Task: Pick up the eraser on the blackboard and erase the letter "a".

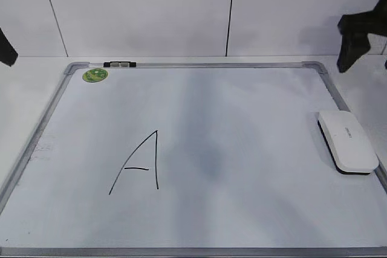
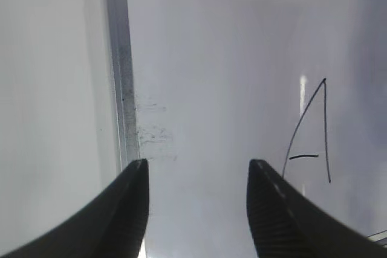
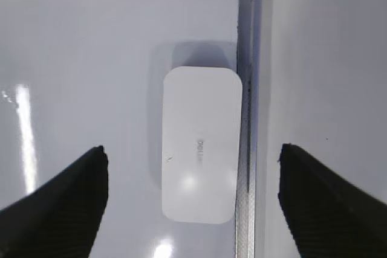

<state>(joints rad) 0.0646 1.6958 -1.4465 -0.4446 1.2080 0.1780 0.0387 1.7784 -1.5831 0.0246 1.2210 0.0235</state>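
The eraser [image 1: 346, 141], a white rounded block with a black underside, lies on the blackboard [image 1: 242, 107] against its right frame. In the right wrist view the eraser [image 3: 199, 143] lies below and between the wide-open fingers of my right gripper [image 3: 192, 148], untouched. That gripper hangs high at the right in the exterior view [image 1: 355, 34]. My left gripper [image 2: 198, 164] is open and empty over the board's left frame, and only a dark edge of it shows in the exterior view [image 1: 5, 49]. A large capital "A" [image 1: 140, 164] is drawn on the board. No small "a" is in view.
A round green sticker [image 1: 95, 75] and a small black-and-white clip [image 1: 119, 64] sit at the board's top left. The capital "A" [image 2: 311, 131] shows to the right of the left fingers. Faint smudges [image 2: 151, 131] mark the board by its left frame. A white wall stands behind.
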